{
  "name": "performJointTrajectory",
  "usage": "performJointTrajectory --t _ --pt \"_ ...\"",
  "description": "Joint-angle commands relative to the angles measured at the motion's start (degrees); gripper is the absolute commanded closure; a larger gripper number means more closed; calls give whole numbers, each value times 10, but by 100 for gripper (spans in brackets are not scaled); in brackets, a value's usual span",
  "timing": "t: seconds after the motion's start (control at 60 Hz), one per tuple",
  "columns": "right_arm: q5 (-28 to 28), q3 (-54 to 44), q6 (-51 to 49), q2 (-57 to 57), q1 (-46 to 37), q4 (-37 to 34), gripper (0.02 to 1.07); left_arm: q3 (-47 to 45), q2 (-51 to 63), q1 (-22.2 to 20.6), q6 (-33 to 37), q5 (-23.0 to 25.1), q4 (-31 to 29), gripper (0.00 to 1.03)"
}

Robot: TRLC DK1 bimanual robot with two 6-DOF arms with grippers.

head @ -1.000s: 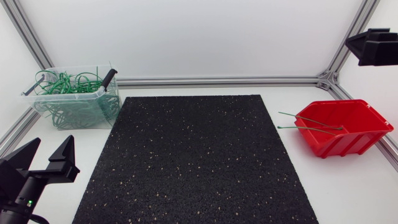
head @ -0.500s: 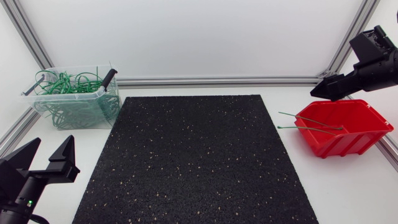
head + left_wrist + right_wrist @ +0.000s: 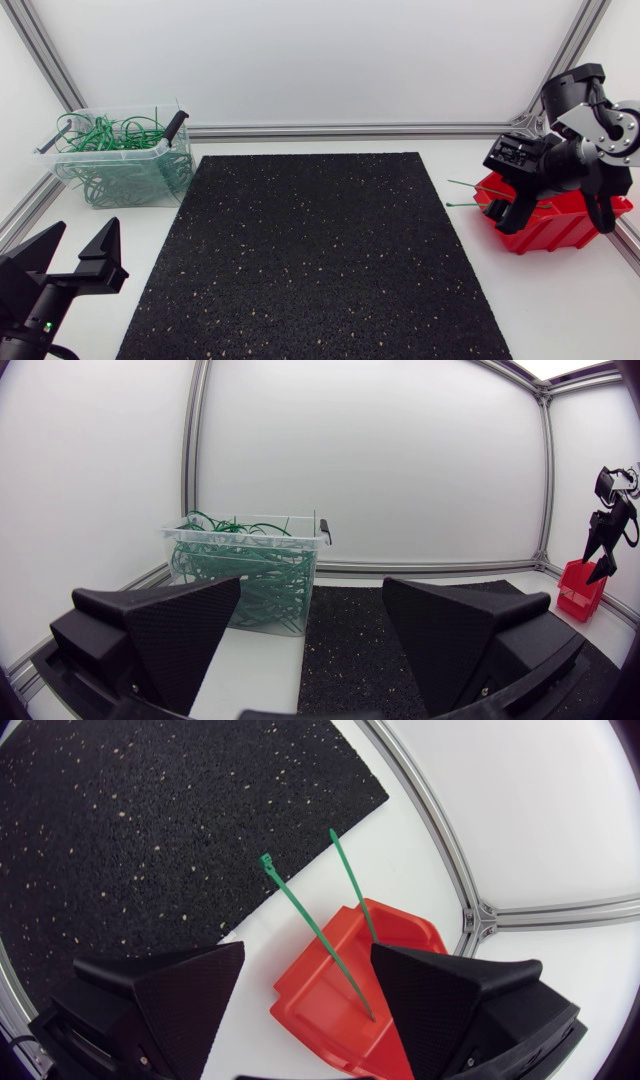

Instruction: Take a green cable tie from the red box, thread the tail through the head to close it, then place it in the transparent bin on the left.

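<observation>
The red box (image 3: 541, 232) stands at the table's right side. Two green cable ties (image 3: 463, 186) stick out over its left rim. My right gripper (image 3: 558, 210) hangs open just above the box, fingers pointing down, holding nothing. In the right wrist view the red box (image 3: 335, 982) lies under the open gripper (image 3: 308, 1020), and the longer green tie (image 3: 305, 915) reaches out ahead with its head over the black mat's edge. The transparent bin (image 3: 118, 165), full of looped green ties, sits at the far left. My left gripper (image 3: 75, 262) rests open at the near left.
A black speckled mat (image 3: 310, 250) covers the middle of the table. Aluminium frame rails (image 3: 350, 130) run along the back and side edges. From the left wrist view the transparent bin (image 3: 250, 565) stands ahead of the open left gripper (image 3: 315, 645), and the red box (image 3: 578, 588) is far off beside it.
My right arm has come in from the upper right and lowered over the red box, turning its fingers downward. The left arm, the ties and both containers have not moved.
</observation>
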Motion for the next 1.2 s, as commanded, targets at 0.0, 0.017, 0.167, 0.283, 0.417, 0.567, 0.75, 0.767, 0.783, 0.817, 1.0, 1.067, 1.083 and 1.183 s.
performJointTrajectory --t 0.0,0.017,0.167,0.283,0.417,0.567,0.75,0.767,0.783,0.817,1.0,1.067,1.083,1.183 --pt "15 -39 -55 14 5 29 15 -24 -4 -1 -4 0 -6 4" --pt "15 -44 -61 14 5 34 15 -24 -4 -1 -4 0 -6 4" --pt "22 -84 -107 17 5 101 20 -24 -3 -1 -4 0 -6 4" --pt "21 -111 -147 22 -2 163 30 -24 -3 -1 -4 0 -6 4" --pt "16 -145 -191 32 -13 238 31 -24 -3 -1 -4 0 -6 4" --pt "-1 -157 -215 52 -24 271 40 -24 -4 0 -4 0 -6 4" --pt "-43 -181 -240 49 -37 317 57 -24 -3 0 -4 0 -5 4" --pt "-43 -183 -241 50 -37 321 57 -24 -4 0 -4 0 -6 4" --pt "-43 -185 -244 51 -37 325 57 -24 -3 0 -4 0 -6 4" --pt "-43 -188 -246 52 -37 332 57 -24 -3 0 -4 0 -5 4" --pt "-43 -209 -255 52 -38 392 66 -24 -4 0 -4 0 -5 4" --pt "-44 -212 -259 50 -38 401 73 -24 -4 0 -4 0 -5 4" --pt "-44 -212 -260 50 -38 402 77 -24 -3 0 -4 0 -5 4" --pt "-50 -214 -268 50 -40 405 81 -24 -3 -1 -4 0 -5 4"
